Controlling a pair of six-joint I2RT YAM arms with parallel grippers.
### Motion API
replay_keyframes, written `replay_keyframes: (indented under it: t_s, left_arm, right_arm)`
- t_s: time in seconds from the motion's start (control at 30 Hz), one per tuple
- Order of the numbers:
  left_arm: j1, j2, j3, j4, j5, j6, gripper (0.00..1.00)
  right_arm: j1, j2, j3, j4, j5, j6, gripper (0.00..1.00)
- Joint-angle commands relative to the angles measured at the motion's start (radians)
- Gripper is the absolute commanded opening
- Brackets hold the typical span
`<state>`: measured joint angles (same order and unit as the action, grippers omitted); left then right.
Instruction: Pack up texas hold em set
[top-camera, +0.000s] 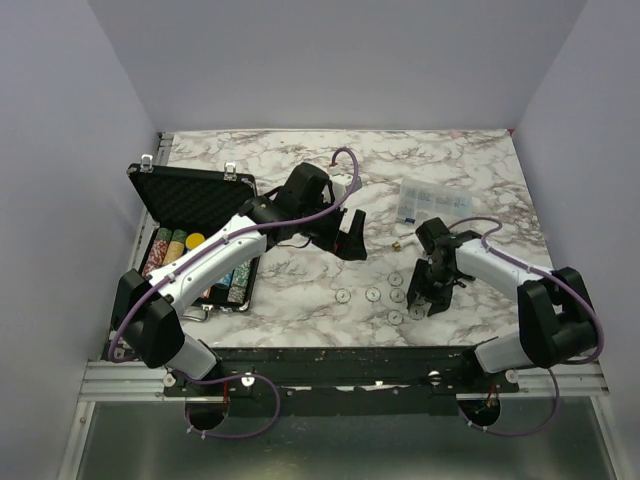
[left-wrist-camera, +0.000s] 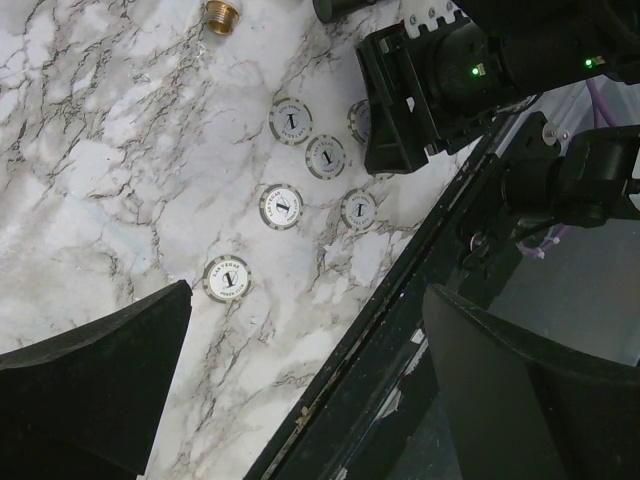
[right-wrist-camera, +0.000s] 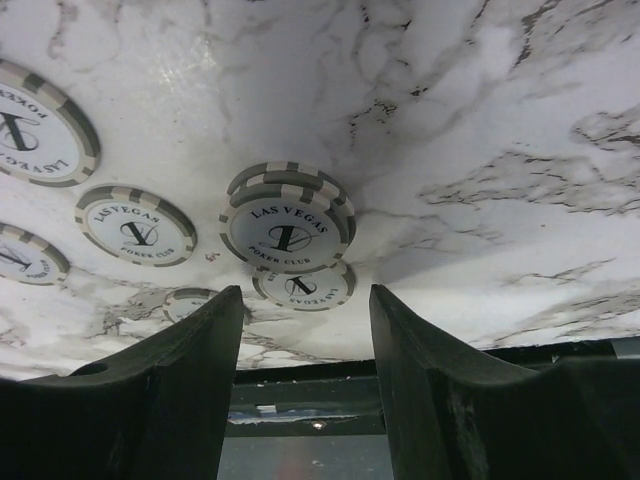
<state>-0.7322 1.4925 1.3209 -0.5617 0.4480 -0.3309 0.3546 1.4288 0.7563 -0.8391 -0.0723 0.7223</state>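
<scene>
Right end effector (right-wrist-camera: 305, 300) hangs low over the marble surface (right-wrist-camera: 500, 120), its fingers partway apart and gripping nothing. Just ahead of the fingertips sits a short stack of white chips (right-wrist-camera: 288, 228), grey-striped at the rim and printed LAS VEGAS POKER CLUB. Single chips (right-wrist-camera: 135, 225) of the same kind lie flat beside the stack. Left end effector (left-wrist-camera: 310, 350) is spread wide and empty above the same scatter. Well off to its left stands the black case (top-camera: 195, 195), lid raised, with rows of coloured chips (top-camera: 170, 248) inside.
</scene>
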Motion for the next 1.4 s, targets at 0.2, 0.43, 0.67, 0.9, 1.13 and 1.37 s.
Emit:
replay_keyframes:
  t_s: [0.2,0.43,0.67,0.9,1.13,1.37]
  left_arm:
    - [-0.003,-0.035,-0.01,0.016,0.014,0.003,0.98]
    - [-0.003,-0.038,-0.009,0.013,0.011,0.006,0.98]
    - [-0.003,-0.04,-0.009,0.011,0.006,0.009,0.98]
    - [-0.003,-0.037,-0.01,0.011,0.006,0.009,0.98]
    - [-0.003,-0.034,-0.009,0.014,0.014,0.004,0.99]
    - [-0.003,-0.035,-0.011,0.017,0.017,0.003,0.98]
  right_arm:
    - [0.05,0.085,0.037,-0.01,0.059,0.061,0.53]
    - [0.071,0.141,0.066,-0.029,0.118,0.078,0.52]
    - [0.088,0.171,0.072,-0.028,0.137,0.077,0.5]
    - [0.097,0.163,0.062,-0.021,0.109,0.074,0.41]
    - [0.109,0.11,0.079,-0.033,0.091,0.091,0.36]
    - [0.113,0.09,0.132,-0.06,0.084,0.097,0.35]
